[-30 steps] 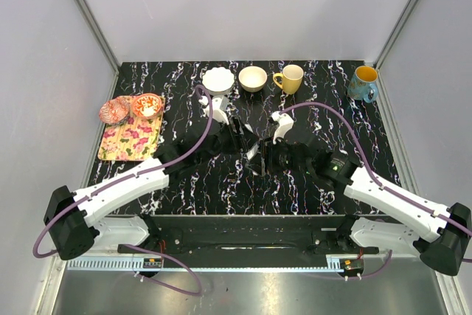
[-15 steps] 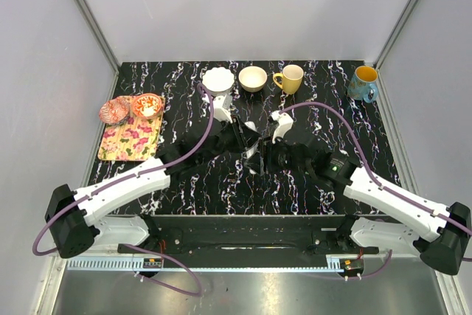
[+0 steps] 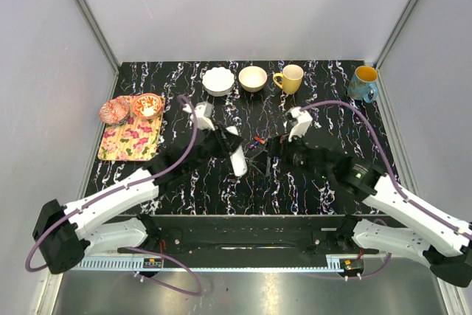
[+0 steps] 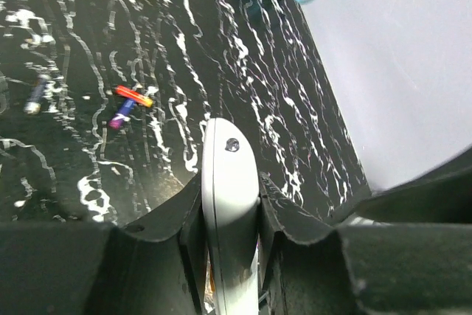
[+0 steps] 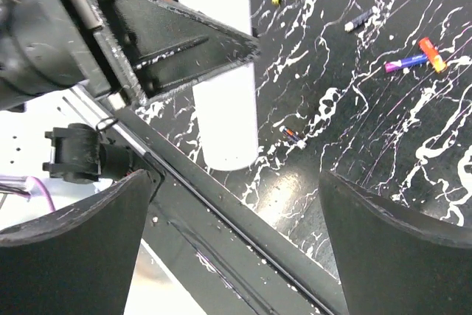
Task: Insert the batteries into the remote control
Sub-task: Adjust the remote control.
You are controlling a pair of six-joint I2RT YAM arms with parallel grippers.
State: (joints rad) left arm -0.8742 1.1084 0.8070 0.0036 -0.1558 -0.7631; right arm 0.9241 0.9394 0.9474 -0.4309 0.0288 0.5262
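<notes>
My left gripper is shut on the remote control, a slim white bar held above the table's middle. In the left wrist view the remote control stands clamped between both fingers. The batteries lie loose on the black marbled table beyond it. An orange one, a purple one and a greyish one show there. My right gripper is wide open and empty, just right of the remote control. Batteries lie scattered, one small one near the remote's end.
A white bowl, a beige bowl, a yellow mug and a blue mug line the far edge. A floral tray with two small bowls sits at the left. The table's near edge runs under my right gripper.
The two grippers were close together around the remote. They have drawn apart: the left arm swung left with the remote in its grip, and the right arm pulled back right, open.
</notes>
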